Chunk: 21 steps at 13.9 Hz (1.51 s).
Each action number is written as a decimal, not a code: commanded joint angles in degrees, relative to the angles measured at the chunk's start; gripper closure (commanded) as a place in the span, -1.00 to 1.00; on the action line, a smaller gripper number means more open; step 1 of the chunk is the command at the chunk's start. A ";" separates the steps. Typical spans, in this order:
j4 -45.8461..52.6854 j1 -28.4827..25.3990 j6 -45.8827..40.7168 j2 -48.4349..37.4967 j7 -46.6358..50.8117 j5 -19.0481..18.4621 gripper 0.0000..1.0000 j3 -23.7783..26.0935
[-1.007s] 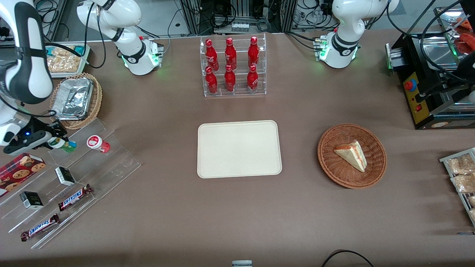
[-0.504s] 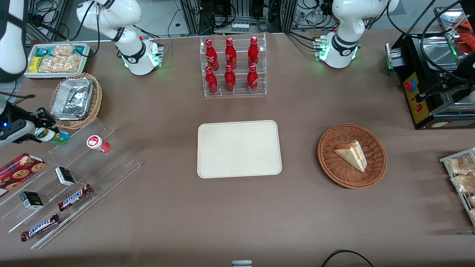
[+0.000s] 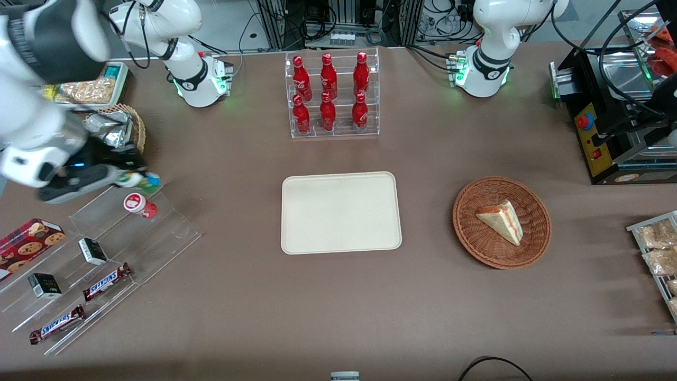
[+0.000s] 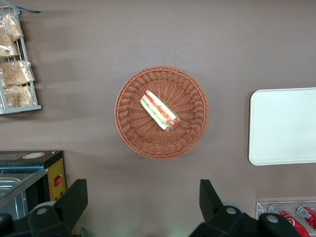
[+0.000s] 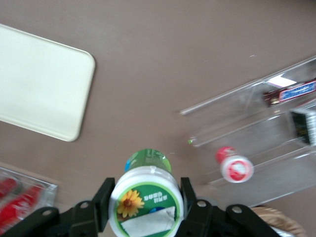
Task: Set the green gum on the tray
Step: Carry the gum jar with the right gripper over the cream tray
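My right gripper (image 3: 127,179) is shut on the green gum (image 3: 138,180), a small green bottle with a white lid, and holds it in the air above the top step of the clear acrylic rack (image 3: 121,233). In the right wrist view the gum's lid (image 5: 146,200), with a flower label, sits clamped between the two black fingers (image 5: 101,202). The cream tray (image 3: 340,212) lies flat at the table's middle, apart from the gripper, toward the parked arm's end; it also shows in the right wrist view (image 5: 42,81).
A red gum bottle (image 3: 138,205) lies on the rack just nearer the front camera than the gripper. The rack also holds Snickers bars (image 3: 106,281) and small dark boxes (image 3: 92,251). A wicker basket with foil (image 3: 113,132) is close by. A rack of red bottles (image 3: 330,95) and a sandwich basket (image 3: 501,221) stand farther along.
The gripper has lifted the green gum off the rack and carried it toward the tray, past the red gum bottle. The arm has swung in over the foil basket.
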<state>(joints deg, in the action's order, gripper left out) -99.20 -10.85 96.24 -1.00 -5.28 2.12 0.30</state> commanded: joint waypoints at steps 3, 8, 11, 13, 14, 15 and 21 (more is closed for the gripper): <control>8.48 -11.62 0.60 9.94 23.94 -1.06 1.00 0.75; 13.31 -24.63 11.31 21.80 48.74 -6.33 1.00 0.66; 19.47 -27.55 14.48 30.60 56.41 -6.69 1.00 0.66; 19.57 -29.74 20.09 34.82 60.37 -6.69 1.00 0.66; 19.66 -30.71 22.82 37.02 62.56 -6.69 1.00 0.66; 19.57 -30.90 25.46 38.78 64.50 -6.69 1.00 0.66; 18.61 -33.45 26.98 42.66 67.33 -10.91 1.00 0.66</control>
<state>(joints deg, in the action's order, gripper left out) -83.10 -43.67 123.47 40.12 60.39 -6.99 1.36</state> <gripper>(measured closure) 0.410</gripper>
